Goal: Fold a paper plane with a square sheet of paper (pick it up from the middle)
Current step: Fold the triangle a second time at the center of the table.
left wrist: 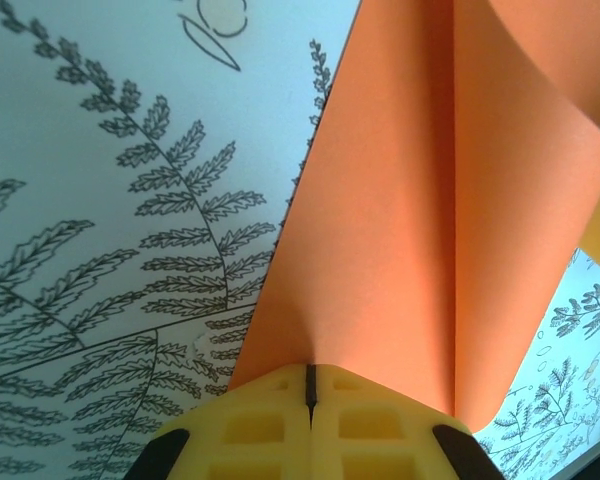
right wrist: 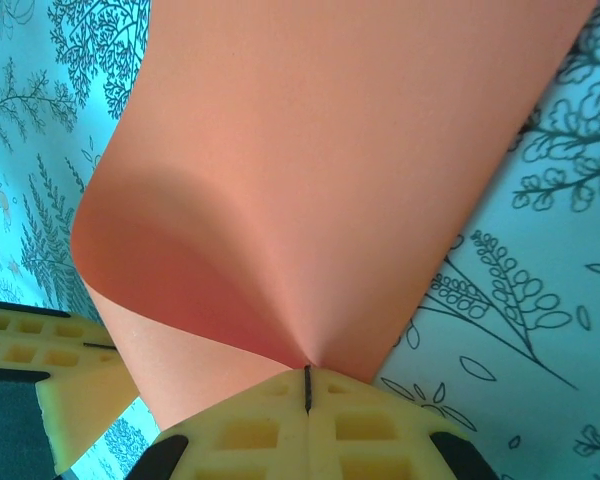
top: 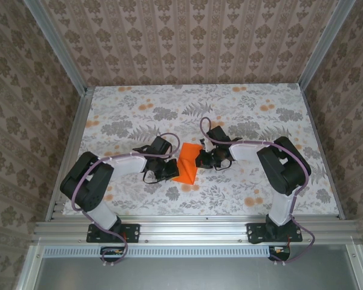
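Orange paper is being pinched from both sides.
Left gripper and right gripper are clamping opposite edges, its length running toward the table's far edge.

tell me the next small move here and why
Probably ease the left gripper and right gripper slightly toward each other to deepen the fold. Both are shut on opposite sides of the paper, which bows between them instead of lying flat.
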